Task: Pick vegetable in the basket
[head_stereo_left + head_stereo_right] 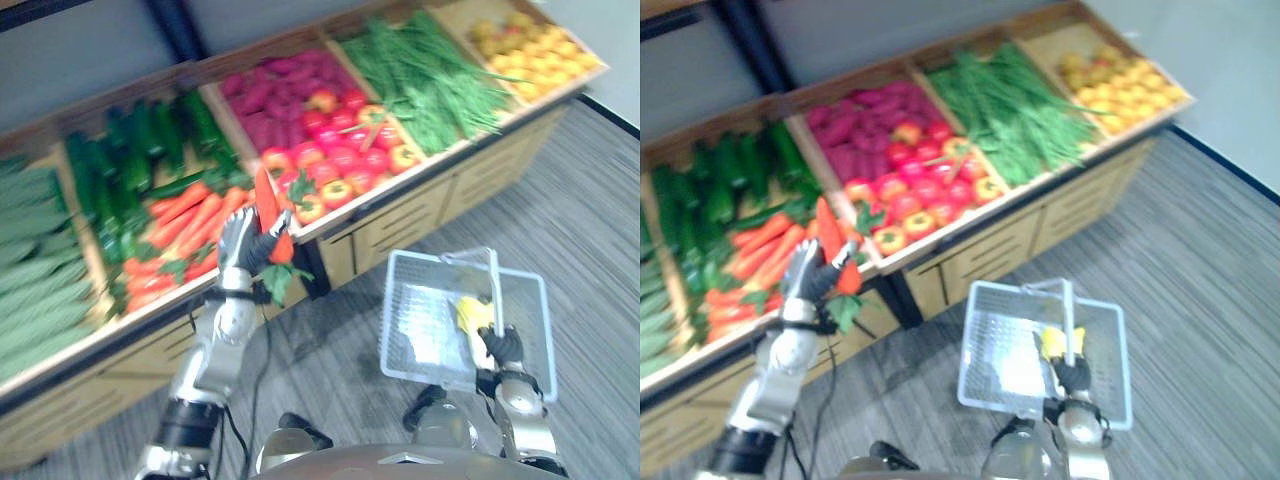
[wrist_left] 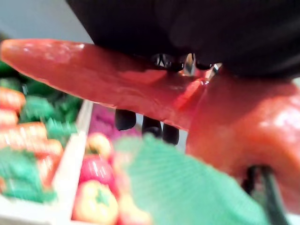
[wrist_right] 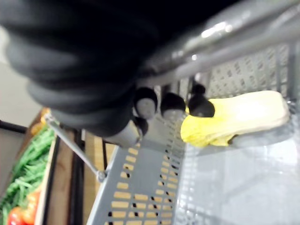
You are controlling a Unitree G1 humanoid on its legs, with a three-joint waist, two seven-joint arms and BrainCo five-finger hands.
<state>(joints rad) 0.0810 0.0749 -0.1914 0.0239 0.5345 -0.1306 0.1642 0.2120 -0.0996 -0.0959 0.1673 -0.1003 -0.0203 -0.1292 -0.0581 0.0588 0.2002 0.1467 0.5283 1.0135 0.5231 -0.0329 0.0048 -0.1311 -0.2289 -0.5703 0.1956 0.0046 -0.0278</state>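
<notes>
My left hand [image 1: 240,245] is raised in front of the wooden stand, fingers curled round an orange carrot [image 1: 268,207] with green leaves [image 1: 280,280] hanging below. Close up, the carrot [image 2: 112,79] crosses the left wrist view with dark fingertips [image 2: 145,124] wrapped behind it. My right hand [image 1: 500,345] is shut on the handle [image 1: 494,290] of a pale plastic basket [image 1: 420,340], held low at the right over the floor. A yellow vegetable [image 3: 234,117] lies inside the basket, also seen as a yellow vegetable [image 1: 472,310] by the handle.
The wooden stand [image 1: 400,215] holds bins of cucumbers [image 1: 130,150], carrots [image 1: 180,235], purple vegetables [image 1: 265,100], red and yellow tomatoes [image 1: 335,150], green beans [image 1: 425,75] and yellow fruit [image 1: 530,45]. Grey striped floor [image 1: 580,220] lies to the right.
</notes>
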